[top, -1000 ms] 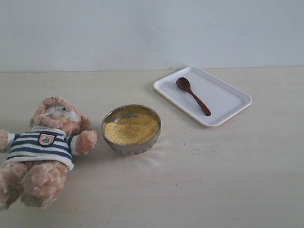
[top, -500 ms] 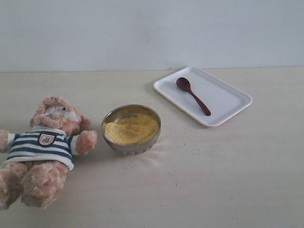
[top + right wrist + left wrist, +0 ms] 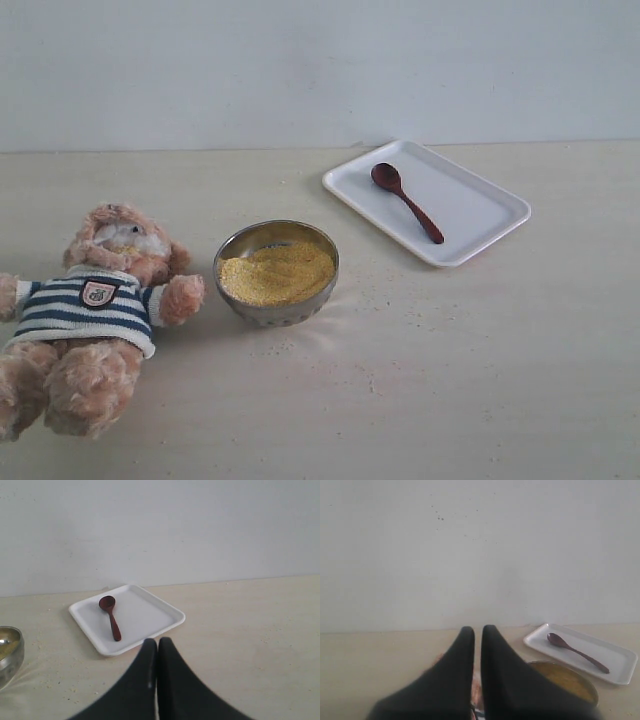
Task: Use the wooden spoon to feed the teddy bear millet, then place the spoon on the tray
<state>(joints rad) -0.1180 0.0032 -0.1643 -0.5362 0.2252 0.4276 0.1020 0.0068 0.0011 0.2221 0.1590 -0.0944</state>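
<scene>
The slim, glossy, dark reddish-brown wooden spoon (image 3: 406, 202) lies loose on the flat white rectangular tray (image 3: 480, 215). It lies diagonally, its oval bowl toward the far wall and nothing gripping it. Over the last second nothing has shifted: spoon, tray and everything around them sit exactly as before, though the left arm is still moving. Whether the feeding is yet to start or already finished cannot be told from the spoon's place alone.

Left of the tray and apart from it, the round steel bowl (image 3: 250, 238) holds the golden millet (image 3: 276, 272). A few specks are scattered on the pale table (image 3: 480, 380) in front. Just beside the bowl lies the fluffy light-brown teddy bear (image 3: 95, 310) in its navy-striped shirt, on its back.

Neither arm appears in the exterior view. The left gripper (image 3: 477, 632) hangs above the bear's side, its black fingers drawn almost together and empty. The right gripper (image 3: 157, 642) points toward the tray, well short of it, fingers pressed together, also empty.
</scene>
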